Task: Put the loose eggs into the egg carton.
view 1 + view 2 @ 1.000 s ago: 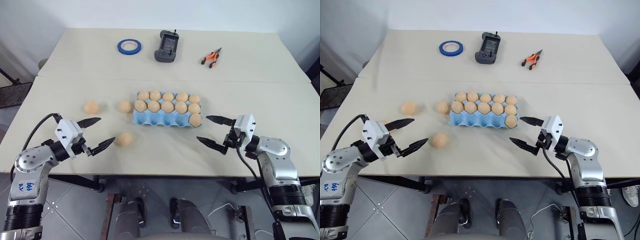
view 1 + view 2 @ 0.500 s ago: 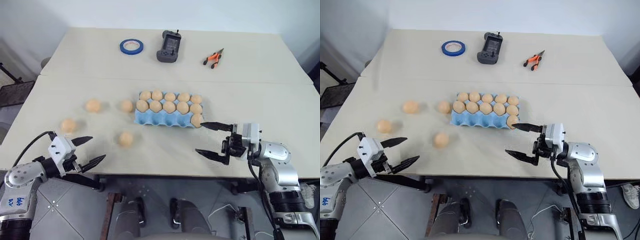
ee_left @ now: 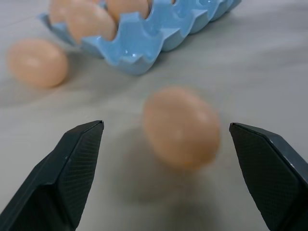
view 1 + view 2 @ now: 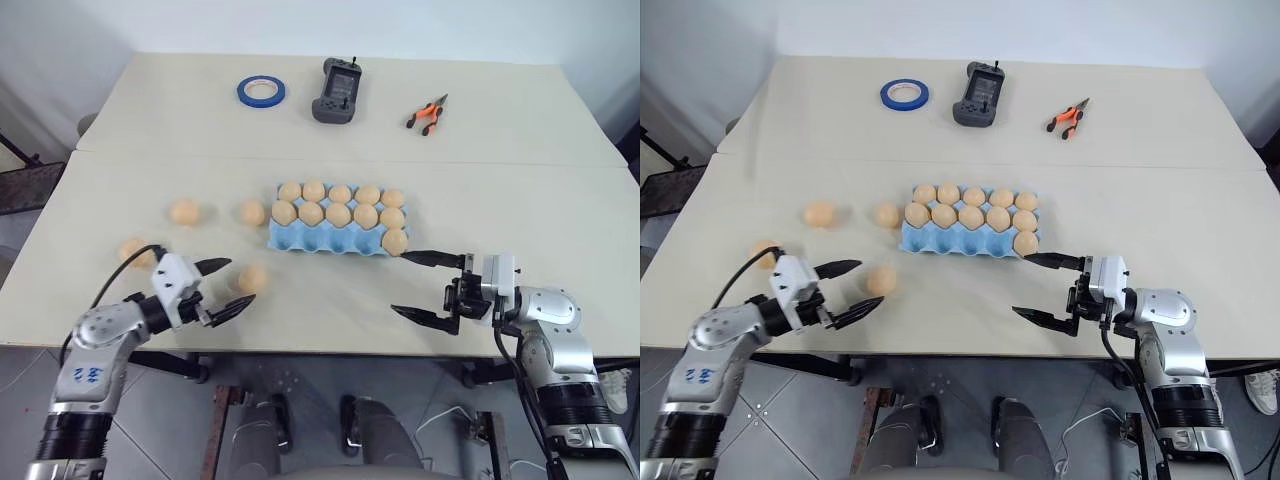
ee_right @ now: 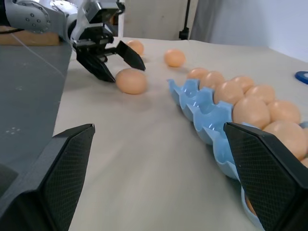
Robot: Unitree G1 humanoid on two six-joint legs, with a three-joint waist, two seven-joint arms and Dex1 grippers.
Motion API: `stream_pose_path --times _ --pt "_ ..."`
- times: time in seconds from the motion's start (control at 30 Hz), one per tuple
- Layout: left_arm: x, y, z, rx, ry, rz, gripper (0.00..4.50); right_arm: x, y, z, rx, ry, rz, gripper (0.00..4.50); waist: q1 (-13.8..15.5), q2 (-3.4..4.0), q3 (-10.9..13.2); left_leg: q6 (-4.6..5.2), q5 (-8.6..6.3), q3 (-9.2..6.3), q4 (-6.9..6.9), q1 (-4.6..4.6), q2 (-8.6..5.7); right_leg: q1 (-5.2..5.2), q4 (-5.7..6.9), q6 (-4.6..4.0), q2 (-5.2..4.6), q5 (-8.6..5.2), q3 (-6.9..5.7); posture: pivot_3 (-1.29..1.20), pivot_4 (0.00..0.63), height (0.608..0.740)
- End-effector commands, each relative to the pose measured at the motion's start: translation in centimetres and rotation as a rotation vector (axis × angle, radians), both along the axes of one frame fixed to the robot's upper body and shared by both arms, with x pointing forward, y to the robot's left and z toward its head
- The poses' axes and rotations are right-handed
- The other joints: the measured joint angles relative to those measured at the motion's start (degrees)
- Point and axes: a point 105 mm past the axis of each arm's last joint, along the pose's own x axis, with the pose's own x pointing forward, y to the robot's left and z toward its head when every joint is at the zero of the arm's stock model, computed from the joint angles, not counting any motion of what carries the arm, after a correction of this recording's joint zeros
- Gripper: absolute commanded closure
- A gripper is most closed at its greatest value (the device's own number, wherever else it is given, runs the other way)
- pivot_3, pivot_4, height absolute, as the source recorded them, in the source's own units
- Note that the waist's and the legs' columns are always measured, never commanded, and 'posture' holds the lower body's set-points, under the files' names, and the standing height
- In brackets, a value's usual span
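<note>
The light blue egg carton [image 4: 330, 243] lies mid-table. Its two far rows are full of eggs, and one egg [image 4: 395, 240] sits in the near row's right cup. Several loose eggs lie to its left: one beside its corner [image 4: 252, 212], one further left [image 4: 184, 212], one near the table's left edge [image 4: 134, 250], and the nearest [image 4: 252, 278]. My left gripper [image 4: 241, 281] is open, its fingertips either side of that nearest egg [image 3: 182, 127] without touching it. My right gripper [image 4: 400, 282] is open and empty, just off the carton's near right corner.
At the far side of the table lie a blue tape ring [image 4: 260, 91], a dark handheld controller [image 4: 333, 90] and orange-handled pliers [image 4: 425, 112]. Both grippers hover close to the table's front edge.
Half a second ago my left gripper was down at the front-left edge. It has swung right to the nearest loose egg. My right gripper has drawn back slightly and stayed open.
</note>
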Motion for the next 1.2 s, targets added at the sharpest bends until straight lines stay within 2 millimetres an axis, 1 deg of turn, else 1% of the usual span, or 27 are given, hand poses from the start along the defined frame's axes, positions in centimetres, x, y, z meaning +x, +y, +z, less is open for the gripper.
stream_pose_path --times 0.03,0.1,0.17,0.27,0.3,0.33,0.43,0.5,0.57,0.6,0.7,0.8,0.87,0.9,0.93,0.97,1.2 --pt "0.6 -0.7 -0.5 0.0 0.015 0.002 0.23 -0.1 0.3 0.6 0.021 -0.037 -0.009 0.0 -0.2 0.0 0.0 0.0 0.0 -0.01 0.07 0.04 0.01 0.02 0.04 0.0 0.04 0.0 0.03 0.0 0.15 0.74" --pt "0.8 -1.1 -0.5 -0.009 0.016 -0.005 0.62 -0.1 0.3 0.5 0.024 -0.038 -0.015 0.0 -0.2 0.0 0.0 0.0 0.0 -0.04 0.11 0.08 0.0 0.07 0.05 -0.01 0.07 0.0 0.07 0.0 0.15 0.74" --pt "1.1 -1.2 -0.5 0.001 0.008 0.0 1.25 -0.1 0.3 0.5 0.025 -0.038 -0.019 0.0 -0.2 0.0 0.0 0.0 0.0 -0.04 0.19 0.08 0.0 0.09 0.06 -0.04 0.06 -0.01 0.07 0.0 0.15 0.74" --pt "1.3 -1.4 0.2 -0.016 -0.015 -0.002 2.24 -0.1 0.3 0.5 0.027 -0.039 -0.029 0.0 0.0 0.0 0.0 0.0 0.0 -0.04 0.22 0.07 -0.02 0.11 0.06 -0.12 0.04 -0.06 0.11 0.0 0.15 0.74" --pt "1.2 -1.6 0.6 -0.032 -0.018 -0.012 2.47 -0.1 0.3 0.5 0.029 -0.039 -0.033 0.0 0.0 0.0 0.0 0.0 0.0 -0.04 0.22 0.07 -0.02 0.1 0.06 -0.14 0.02 -0.07 0.11 0.0 0.15 0.74" --pt "1.2 -1.8 1.0 -0.032 -0.033 -0.026 2.6 -0.1 0.3 0.4 0.029 -0.039 -0.036 0.0 0.0 0.0 0.0 0.0 0.0 -0.04 0.22 0.07 -0.03 0.1 0.06 -0.14 0.01 -0.07 0.11 0.0 0.15 0.74" --pt "1.1 -2.6 2.4 -0.042 -0.077 -0.084 2.71 -0.1 0.2 0.3 0.028 -0.036 -0.047 0.0 0.1 0.0 0.0 0.0 0.0 -0.04 0.21 0.07 -0.03 0.11 0.06 -0.13 0.01 -0.07 0.11 0.0 0.15 0.74" --pt "1.0 -4.2 3.9 -0.073 -0.099 -0.163 2.73 -0.1 0.0 0.2 0.026 -0.033 -0.061 0.0 0.2 0.0 0.0 0.0 0.0 -0.04 0.21 0.06 -0.03 0.11 0.07 -0.12 0.02 -0.06 0.1 0.0 0.15 0.74" --pt "1.0 -5.1 4.6 -0.079 -0.106 -0.203 2.73 -0.1 -0.1 0.2 0.025 -0.032 -0.069 0.0 0.4 0.0 0.0 0.0 0.01 -0.04 0.26 0.06 -0.04 0.12 0.12 -0.12 0.02 -0.06 0.09 0.0 0.15 0.74" --pt "1.6 -6.4 4.6 -0.068 -0.108 -0.249 2.73 0.0 -0.3 0.3 0.025 -0.035 -0.082 0.0 0.5 0.0 0.0 0.0 0.01 -0.04 0.28 0.06 -0.04 0.13 0.13 -0.12 0.02 -0.06 0.09 0.0 0.15 0.74" --pt "4.0 -10.8 5.5 -0.082 -0.109 -0.337 2.73 0.3 -0.7 0.4 0.027 -0.044 -0.129 0.0 1.6 0.0 0.0 0.01 0.01 -0.04 0.52 0.05 -0.06 0.19 0.18 -0.12 0.02 -0.06 0.04 0.0 0.15 0.74" --pt "6.0 -13.6 6.4 -0.082 -0.143 -0.368 2.73 0.3 -1.0 0.5 0.028 -0.052 -0.155 0.0 1.6 0.0 0.0 0.2 -0.11 -0.09 0.93 -0.06 -0.08 0.28 0.19 0.02 0.0 0.03 0.02 0.0 0.15 0.74" --pt "6.8 -14.7 6.6 -0.086 -0.141 -0.375 2.73 0.2 -1.1 0.5 0.029 -0.054 -0.169 0.0 1.3 0.0 0.0 0.36 -0.19 -0.03 1.05 -0.07 -0.12 0.33 0.17 0.12 -0.04 0.08 0.07 0.0 0.15 0.74" --pt "7.1 -15.5 6.6 -0.087 -0.134 -0.392 2.73 0.1 -1.1 0.5 0.032 -0.057 -0.182 0.0 1.1 0.0 0.0 0.42 -0.22 0.03 1.06 -0.08 -0.12 0.32 0.17 0.2 -0.04 0.12 0.13 0.0 0.15 0.74" --pt "7.3 -16.2 6.6 -0.086 -0.129 -0.406 2.73 0.1 -1.2 0.5 0.036 -0.059 -0.194 0.0 1.2 -0.01 0.0 0.47 -0.25 0.08 1.06 -0.06 -0.11 0.33 0.17 0.42 -0.01 0.25 0.2 0.0 0.15 0.74" --pt "7.5 -16.7 6.5 -0.084 -0.127 -0.416 2.73 0.0 -1.3 0.5 0.038 -0.06 -0.202 0.0 1.1 -0.01 0.0 0.48 -0.25 0.08 1.07 -0.06 -0.1 0.3 0.17 0.91 0.01 0.52 0.17 0.0 0.15 0.74" --pt "7.5 -19.5 5.6 -0.083 -0.092 -0.5 2.73 -0.4 -1.3 0.4 0.056 -0.065 -0.254 0.0 1.5 -0.01 0.0 0.48 -0.24 -0.07 1.12 -0.14 -0.06 0.24 0.18 0.87 0.1 0.49 -0.06 0.0 0.15 0.74"
